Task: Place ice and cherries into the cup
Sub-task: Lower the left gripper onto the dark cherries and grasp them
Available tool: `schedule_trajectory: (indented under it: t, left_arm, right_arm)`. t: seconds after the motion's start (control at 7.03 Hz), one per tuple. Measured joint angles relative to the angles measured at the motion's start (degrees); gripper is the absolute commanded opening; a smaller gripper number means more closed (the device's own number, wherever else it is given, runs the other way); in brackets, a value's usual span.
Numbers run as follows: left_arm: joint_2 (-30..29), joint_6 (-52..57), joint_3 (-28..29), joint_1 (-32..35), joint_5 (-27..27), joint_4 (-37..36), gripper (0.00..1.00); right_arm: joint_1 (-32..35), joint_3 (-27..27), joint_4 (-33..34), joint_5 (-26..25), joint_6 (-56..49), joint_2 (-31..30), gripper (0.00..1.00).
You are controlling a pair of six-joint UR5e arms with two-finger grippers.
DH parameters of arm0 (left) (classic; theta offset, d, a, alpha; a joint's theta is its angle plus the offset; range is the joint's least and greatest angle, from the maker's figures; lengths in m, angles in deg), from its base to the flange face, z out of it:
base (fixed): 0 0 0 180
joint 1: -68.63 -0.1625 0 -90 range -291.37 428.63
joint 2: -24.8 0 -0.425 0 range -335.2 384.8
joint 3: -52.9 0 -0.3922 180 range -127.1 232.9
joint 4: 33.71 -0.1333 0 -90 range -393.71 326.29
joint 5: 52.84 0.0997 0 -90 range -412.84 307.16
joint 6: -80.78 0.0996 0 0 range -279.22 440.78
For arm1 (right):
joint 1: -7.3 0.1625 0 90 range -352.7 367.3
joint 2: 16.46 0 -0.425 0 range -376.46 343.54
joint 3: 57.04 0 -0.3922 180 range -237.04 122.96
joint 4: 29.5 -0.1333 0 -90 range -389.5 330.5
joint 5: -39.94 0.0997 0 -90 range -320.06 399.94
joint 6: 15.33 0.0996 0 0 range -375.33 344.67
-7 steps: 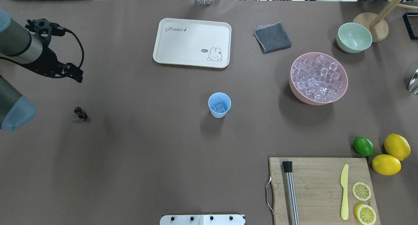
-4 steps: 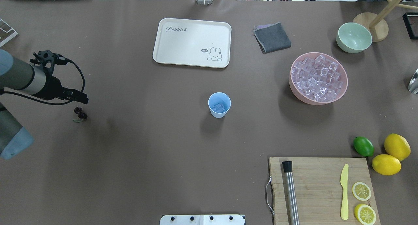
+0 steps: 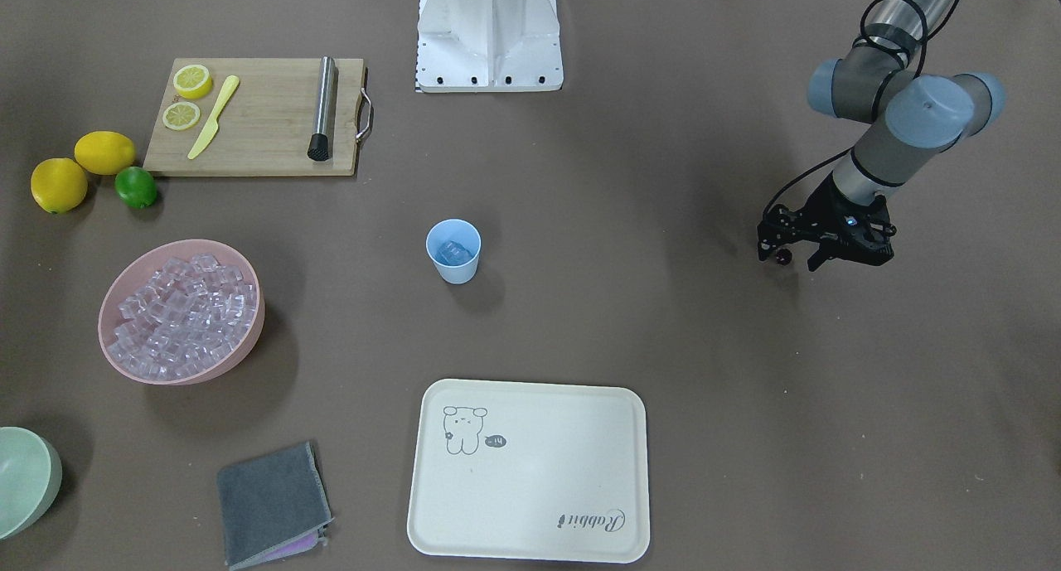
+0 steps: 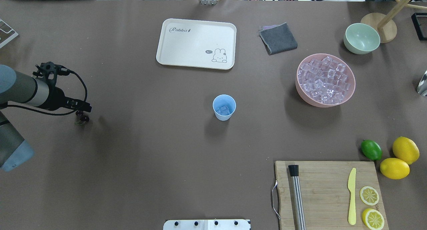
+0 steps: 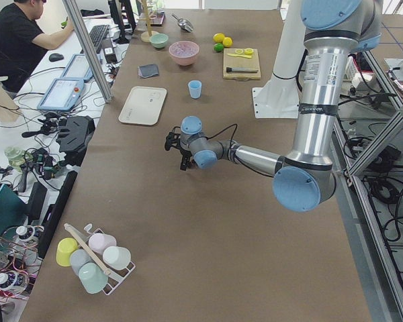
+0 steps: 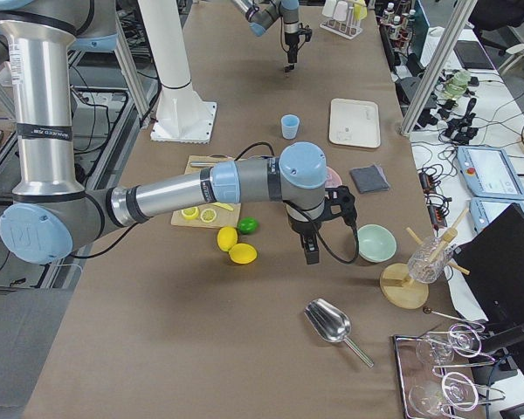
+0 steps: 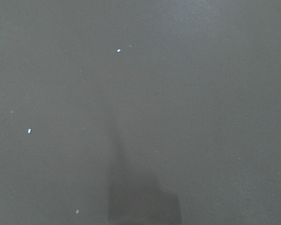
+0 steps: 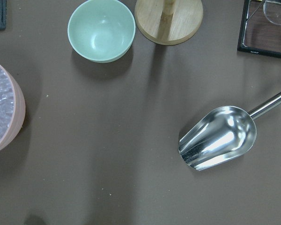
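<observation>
The cherries [image 4: 84, 118], a dark pair, lie on the table at the far left. My left gripper [image 4: 82, 109] hangs low right over them, and in the front view its open fingers [image 3: 763, 250] straddle the cherries [image 3: 783, 257]. The light-blue cup [image 4: 224, 107] stands upright mid-table with a few ice cubes [image 4: 223, 109] inside; it also shows in the front view [image 3: 453, 252]. More ice [image 4: 325, 79] fills the pink bowl [image 4: 298, 86]. My right gripper [image 6: 311, 253] shows only in the exterior right view, near the pale green bowl; I cannot tell whether it is open or shut.
A cream tray [image 4: 196, 43] and grey cloth [image 4: 278, 38] lie at the back. The pale green bowl [image 4: 361, 38], a metal scoop [image 8: 218, 138] and a wooden stand [image 4: 383, 24] are at the right. A cutting board [image 4: 328, 193], lime [image 4: 371, 149] and lemons [image 4: 405, 150] sit front right.
My left gripper has moved toward the robot and down, from above and a little behind the cherries to right over them. The cherries, the cup and the bowl have not moved.
</observation>
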Motion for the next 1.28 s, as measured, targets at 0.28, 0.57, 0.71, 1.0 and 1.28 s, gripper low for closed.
schedule_trajectory:
  t: [0.28, 0.57, 0.71, 1.0, 1.28]
  left_arm:
    - [0.17, -0.06, -0.88, -0.68, 0.77, -0.04, 0.50]
    - [0.26, -0.01, -0.97, -1.14, 0.96, -0.07, 0.52]
    - [0.31, 0.01, -0.95, -1.21, 0.98, -0.07, 0.62]
    - [0.67, 0.02, -0.96, -1.23, 0.99, -0.07, 0.57]
    - [1.40, 0.04, -1.23, -1.23, 1.04, -0.07, 0.49]
  right_arm:
    - [0.02, -0.08, 0.20, 0.05, 0.17, 0.24, 0.99]
    - [0.02, -0.15, 0.27, 0.05, 0.19, 0.21, 0.99]
    - [0.02, -0.22, 0.31, 0.05, 0.20, 0.20, 0.99]
    - [0.02, -0.29, 0.34, 0.05, 0.20, 0.21, 0.99]
    - [0.02, -0.34, 0.34, 0.05, 0.20, 0.34, 0.99]
